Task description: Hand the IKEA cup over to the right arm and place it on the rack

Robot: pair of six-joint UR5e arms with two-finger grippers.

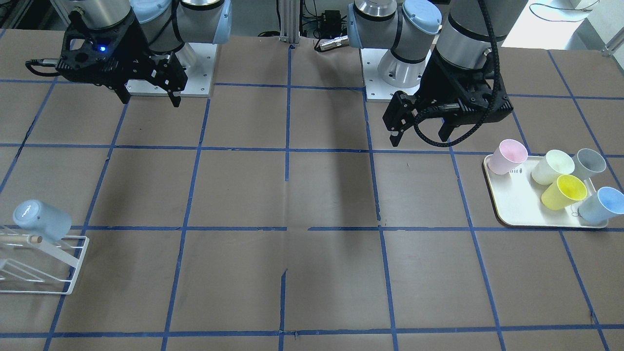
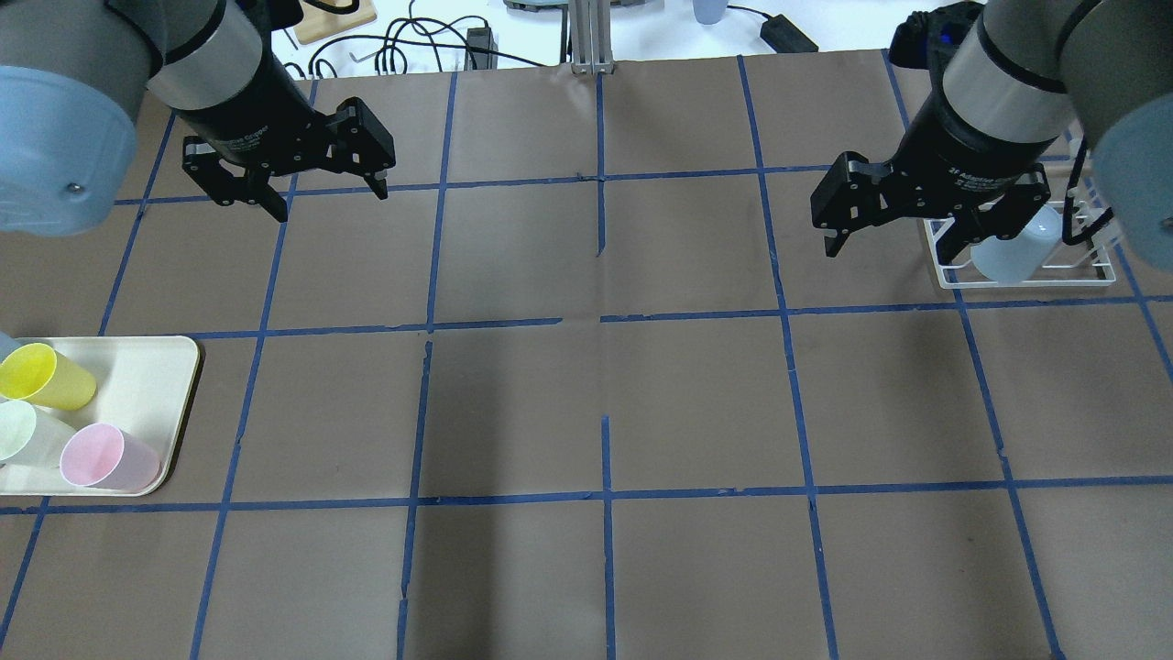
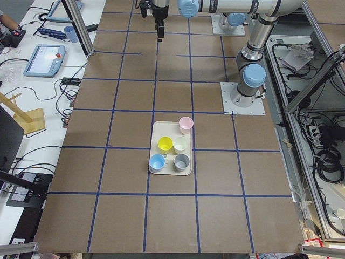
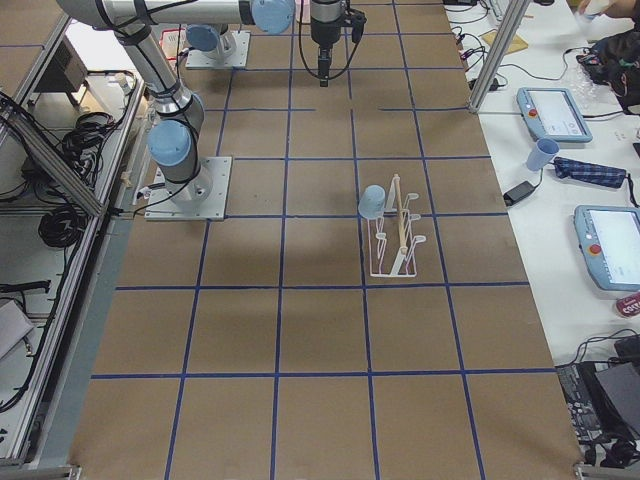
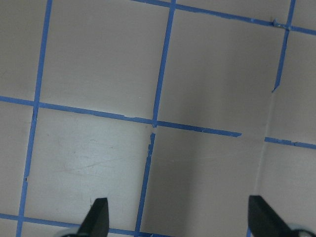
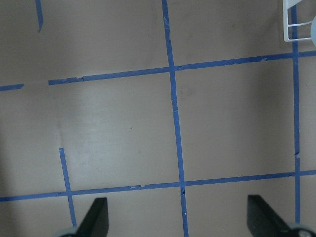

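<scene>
One light blue IKEA cup [image 1: 41,219] hangs upside down on the white wire rack [image 1: 73,273], and shows in the overhead view [image 2: 1013,252] too. A near-identical blue cup [image 1: 602,204] lies on the cream tray [image 1: 516,204]. My right gripper [image 1: 150,101] with the blue light is open and empty, high above the table. In the overhead view my right gripper [image 2: 893,252] is just left of the rack [image 2: 1090,270]. My left gripper [image 1: 419,139], with the ribbed cable, is open and empty, off the tray's pink-cup corner. Both wrist views show only bare table between open fingertips.
The tray also holds a pink cup [image 1: 507,157], a pale green cup [image 1: 552,167], a yellow cup [image 1: 564,191] and a grey cup [image 1: 589,164]. Brown table paper with a blue tape grid [image 1: 287,146] lies between the arms. A rack corner [image 6: 298,24] shows in the right wrist view.
</scene>
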